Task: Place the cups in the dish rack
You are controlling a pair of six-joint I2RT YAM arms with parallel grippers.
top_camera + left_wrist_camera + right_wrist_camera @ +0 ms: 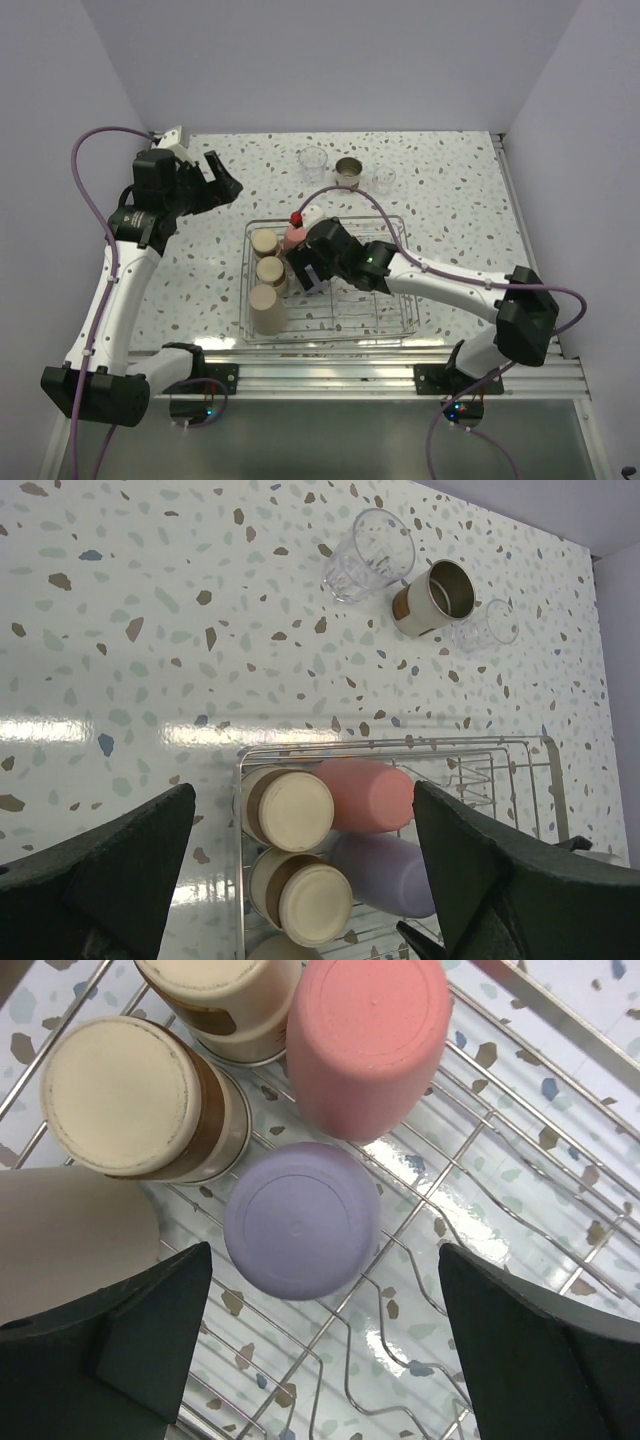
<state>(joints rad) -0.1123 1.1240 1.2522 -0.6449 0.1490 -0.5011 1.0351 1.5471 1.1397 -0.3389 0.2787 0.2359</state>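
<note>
Inside the silver wire dish rack (385, 305), the lavender plastic cup (300, 1218) stands rim-down, presumably to drain, right hand (325, 1340) spread above it; left hand (303, 810) spread too, empty.

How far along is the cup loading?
Done: five cups sit upside down in the dish rack, lavender cup included. In hand: nothing; right gripper open at the lavender cup, left gripper open too. Left: two clear cups and a metallic cup on the table.
</note>
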